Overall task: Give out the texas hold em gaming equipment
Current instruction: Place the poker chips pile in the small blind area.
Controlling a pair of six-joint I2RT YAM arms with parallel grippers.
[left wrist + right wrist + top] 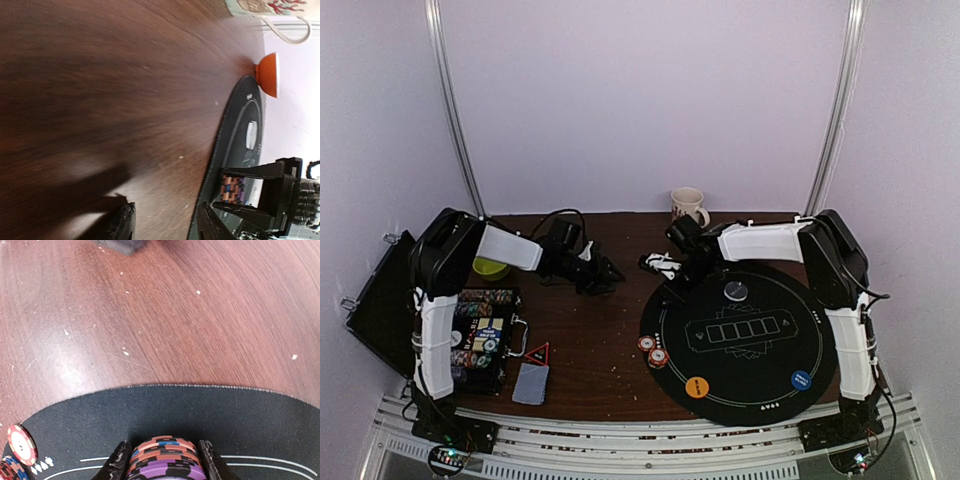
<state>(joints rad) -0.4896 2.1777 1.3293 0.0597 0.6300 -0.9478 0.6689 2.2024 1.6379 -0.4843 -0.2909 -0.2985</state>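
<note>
My right gripper is shut on a stack of orange and purple poker chips, held at the far-left rim of the round black mat. The stack also shows in the left wrist view. My left gripper is open and empty over bare wood just left of the mat, its fingers spread wide. Two red-and-white chips lie at the mat's left edge, and one shows in the right wrist view. A clear-grey button, an orange button and a blue button sit on the mat. Grey-blue cards lie at the front left.
An open chip case lies at the left under the left arm, with a small red triangle beside it. A white patterned mug stands at the back edge. An orange rounded object sits beyond the mat in the left wrist view.
</note>
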